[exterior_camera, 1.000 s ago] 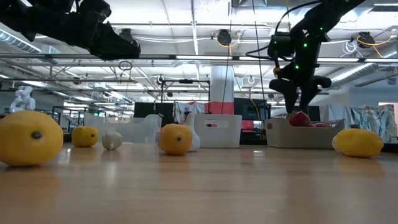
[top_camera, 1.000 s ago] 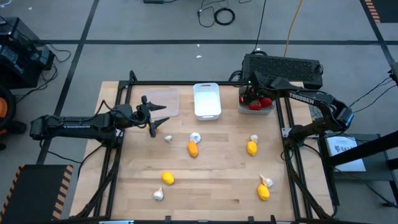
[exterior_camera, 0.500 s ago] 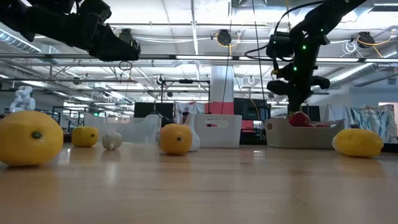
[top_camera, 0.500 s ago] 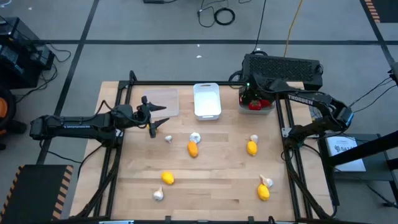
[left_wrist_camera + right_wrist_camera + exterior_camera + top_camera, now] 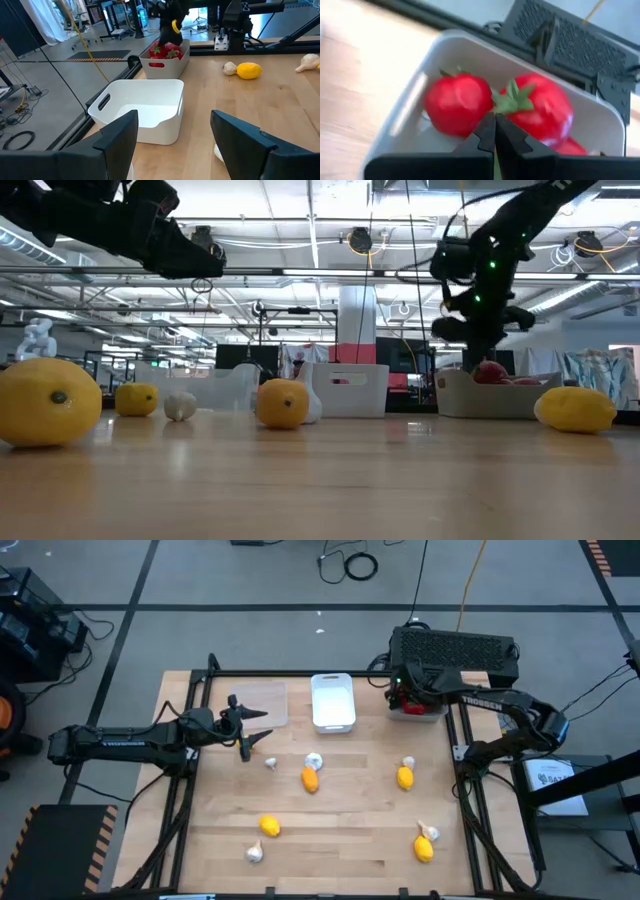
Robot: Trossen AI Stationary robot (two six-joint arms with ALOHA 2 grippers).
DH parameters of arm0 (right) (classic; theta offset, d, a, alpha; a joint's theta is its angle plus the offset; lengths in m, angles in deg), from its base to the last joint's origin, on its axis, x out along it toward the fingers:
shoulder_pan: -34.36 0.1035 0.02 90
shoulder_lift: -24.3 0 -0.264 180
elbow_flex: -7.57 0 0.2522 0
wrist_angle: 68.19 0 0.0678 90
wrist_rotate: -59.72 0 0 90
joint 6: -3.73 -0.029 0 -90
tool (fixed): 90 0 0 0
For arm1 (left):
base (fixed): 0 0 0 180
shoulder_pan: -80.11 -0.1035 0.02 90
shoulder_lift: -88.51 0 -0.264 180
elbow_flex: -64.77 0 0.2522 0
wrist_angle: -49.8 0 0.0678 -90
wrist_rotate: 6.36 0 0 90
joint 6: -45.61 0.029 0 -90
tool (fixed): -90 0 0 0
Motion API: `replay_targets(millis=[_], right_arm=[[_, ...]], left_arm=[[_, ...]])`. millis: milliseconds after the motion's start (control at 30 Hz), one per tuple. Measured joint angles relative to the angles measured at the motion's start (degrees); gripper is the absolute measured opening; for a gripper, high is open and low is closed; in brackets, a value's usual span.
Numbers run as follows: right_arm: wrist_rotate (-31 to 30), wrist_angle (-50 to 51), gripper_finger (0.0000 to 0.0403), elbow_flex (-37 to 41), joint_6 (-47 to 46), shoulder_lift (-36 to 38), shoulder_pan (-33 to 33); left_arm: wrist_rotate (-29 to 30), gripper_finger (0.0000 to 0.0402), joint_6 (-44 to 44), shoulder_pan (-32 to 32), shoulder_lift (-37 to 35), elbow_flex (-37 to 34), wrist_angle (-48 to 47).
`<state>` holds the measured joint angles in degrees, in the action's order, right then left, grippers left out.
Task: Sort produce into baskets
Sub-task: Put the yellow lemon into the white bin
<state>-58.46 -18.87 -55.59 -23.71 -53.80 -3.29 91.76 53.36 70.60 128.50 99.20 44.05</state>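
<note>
A big open lab or workshop hall. Pipes and strip lights (image 5: 290,248) run overhead. Cables (image 5: 348,564) trail across the taped floor (image 5: 250,600).

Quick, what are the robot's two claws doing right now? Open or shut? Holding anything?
Left gripper: open, holding nothing, hovering beside the clear plastic tray.
Right gripper: shut, holding nothing, above the red toy strawberries in the pale grey-white tray.
</note>
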Motion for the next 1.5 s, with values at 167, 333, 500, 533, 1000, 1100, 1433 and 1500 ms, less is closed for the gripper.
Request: replay_targets(millis=[167,333,500,533,1000,1100,1433,1500], right_arm=[[4.4,-0.5,0.0001,-3.2,0.8,0.0,2.3],[13.6,-4.1,0.0001,-4.5,0.9,0.0,8.2],[19.3,-11.6,0.0001,-4.6,0.9,0.0,17.3],[19.7,-13.4,0.0002,-4.6,1.0,0.0,19.4],[19.5,-37.8,0.0094,-4.6,10.9,-9.6,46.5],[19.3,-43.6,0.0133,-4.9,11.0,-14.4,49.6],[19.2,-33.6,0.0251,-21.8,1.6,-27.3,51.1],[18.4,-25.1,0.0265,-27.4,-0.1,-29.1,51.0]], left_arm=[[0.0,0.0255,-0.1,0.0,0.0,0.0,0.0],[-0.7,0.0255,-0.2,0.0,0.0,0.0,0.0],[-4.1,0.0255,-1.5,0.0,0.0,0.7,0.0],[-5.1,0.0255,-1.6,0.1,0.0,1.0,0.1],[-7.9,0.0255,-3.1,4.4,0.0,4.6,-0.2],[-8.0,0.0255,-3.1,5.6,0.0,5.0,0.4],[-8.0,0.0255,-3.0,7.8,0.0,5.0,1.1],[-8.0,0.0255,-3.0,7.8,0.0,5.1,1.1]])
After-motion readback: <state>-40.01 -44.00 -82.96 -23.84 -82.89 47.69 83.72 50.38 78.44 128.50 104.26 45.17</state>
